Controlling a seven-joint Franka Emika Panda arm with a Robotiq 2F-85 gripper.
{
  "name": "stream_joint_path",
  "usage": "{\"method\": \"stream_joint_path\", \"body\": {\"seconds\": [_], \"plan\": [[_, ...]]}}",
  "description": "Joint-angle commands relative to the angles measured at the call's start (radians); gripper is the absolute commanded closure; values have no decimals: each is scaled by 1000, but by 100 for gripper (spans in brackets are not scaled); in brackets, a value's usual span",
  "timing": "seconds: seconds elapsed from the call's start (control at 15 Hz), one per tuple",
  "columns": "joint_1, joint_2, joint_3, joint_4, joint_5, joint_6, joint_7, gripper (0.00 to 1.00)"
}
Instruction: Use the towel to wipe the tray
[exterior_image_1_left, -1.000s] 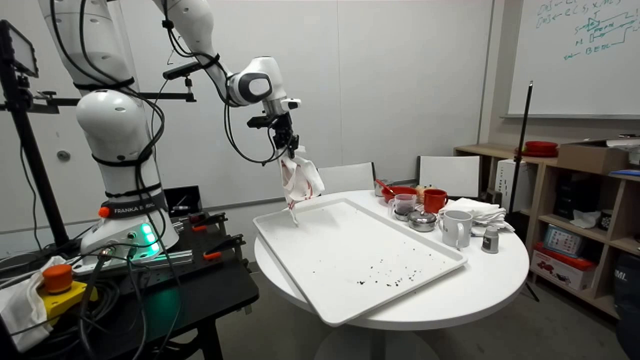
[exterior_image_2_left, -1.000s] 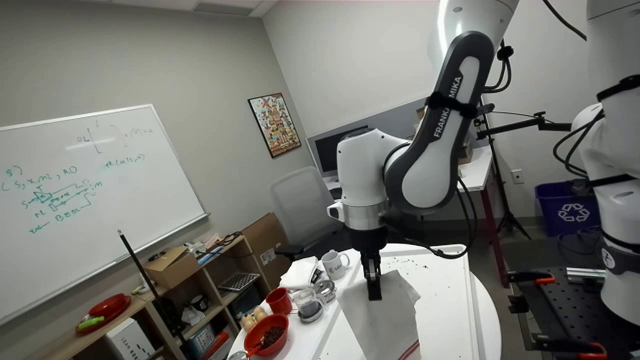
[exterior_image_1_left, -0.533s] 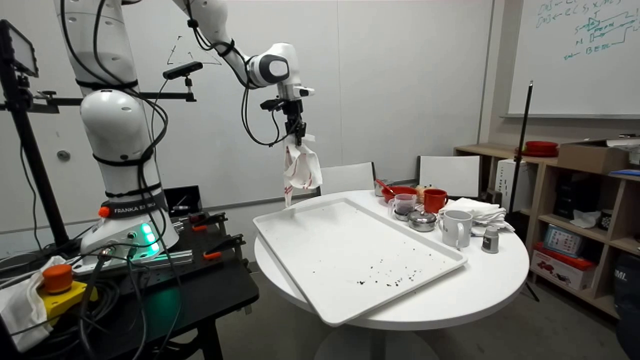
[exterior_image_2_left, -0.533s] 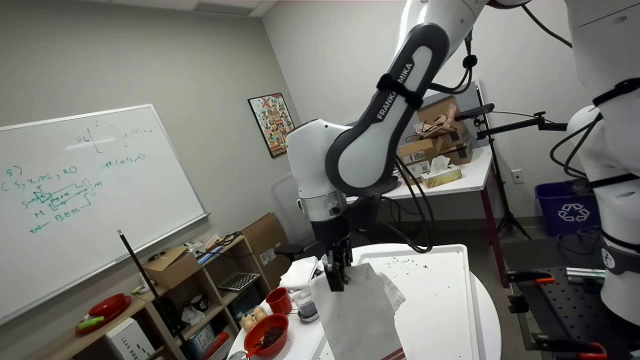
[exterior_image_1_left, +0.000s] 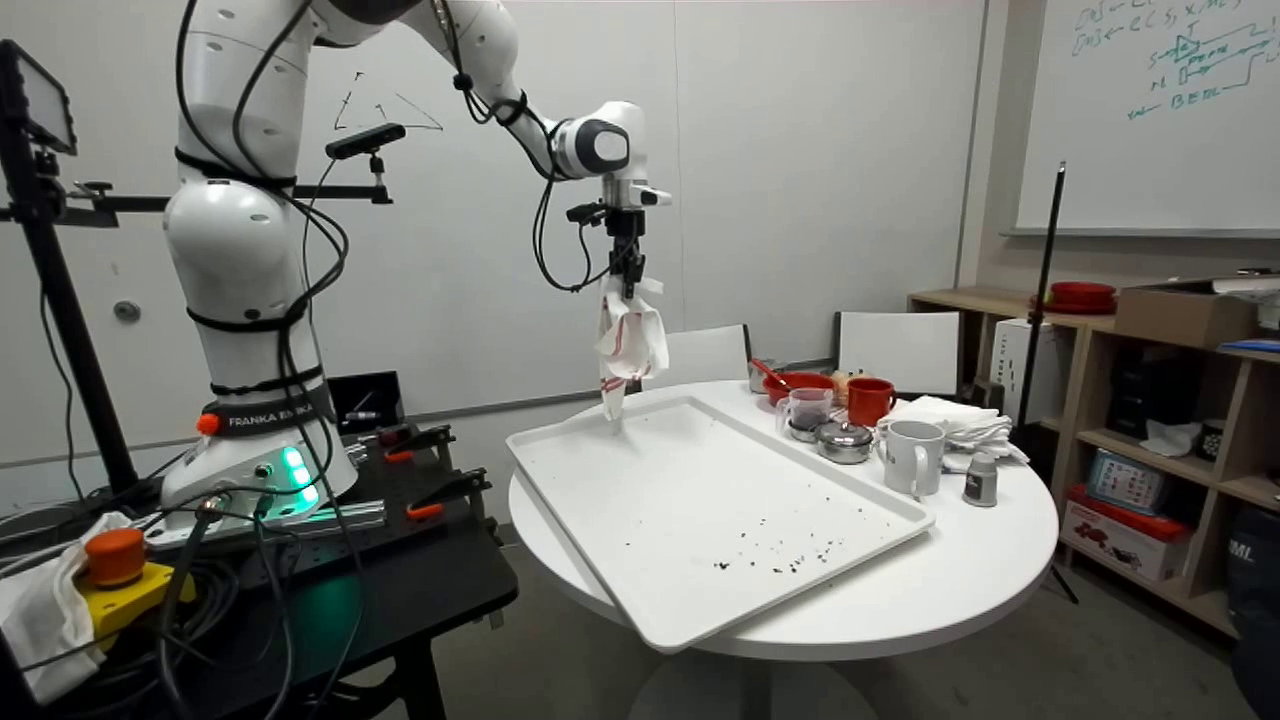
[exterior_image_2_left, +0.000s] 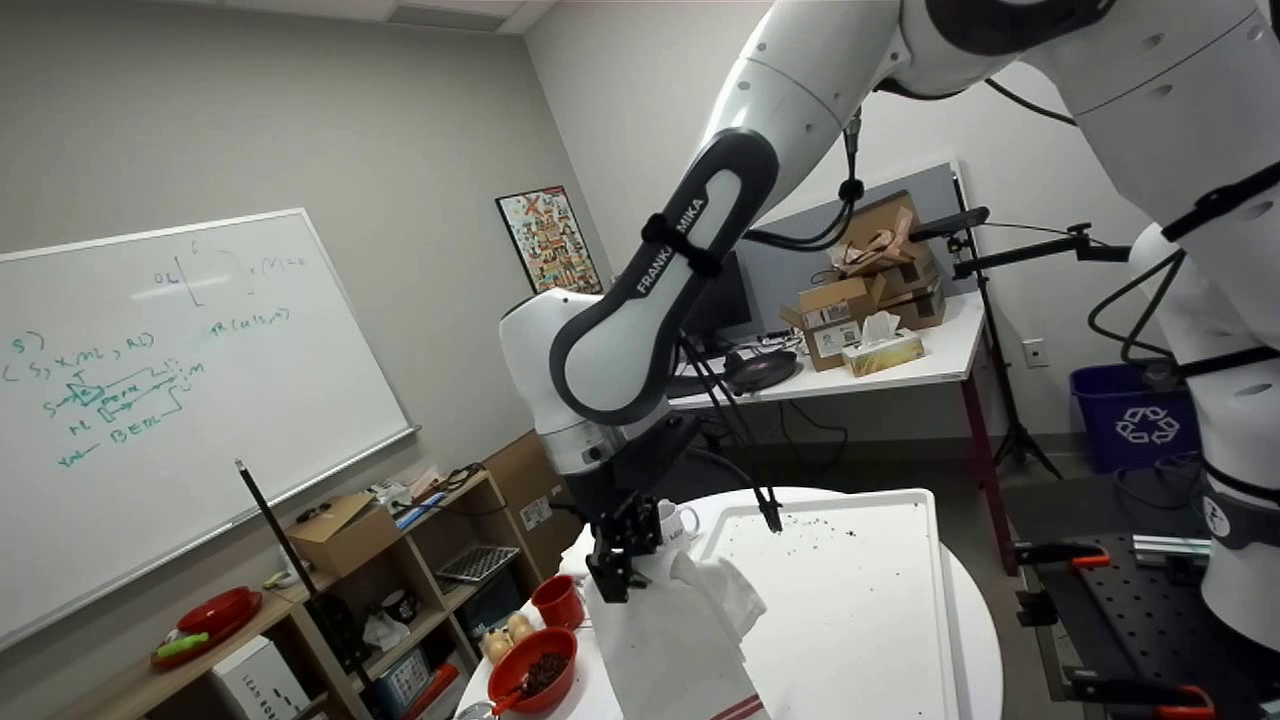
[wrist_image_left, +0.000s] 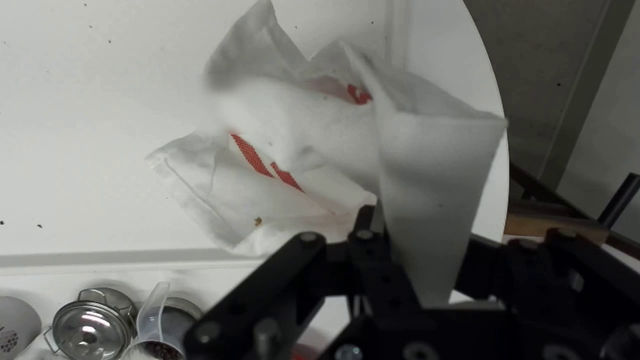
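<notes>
Towel (exterior_image_1_left: 632, 345) is gripped in the jaws and hung over the tray (exterior_image_1_left: 690, 500), at the end well apart from most crumbs (exterior_image_1_left: 778, 570); whether its tip touches cannot be told. A traverse toward those crumbs, seemingly along the tray's long axis, will likely be needed.

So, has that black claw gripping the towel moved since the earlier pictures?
Yes: in both exterior views, the gripper has moved toward the red mug, which itself stays put.
</notes>
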Motion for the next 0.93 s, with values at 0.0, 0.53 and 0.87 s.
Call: {"method": "stream_joint_path", "body": {"seconds": [0.0,0.53,0.87], "plan": [[39,125,-35,171,22,-88,24,93],[56,253,-40,317,54,-144,-29,93],[57,316,-35,361,74,-162,-86,92]]}}
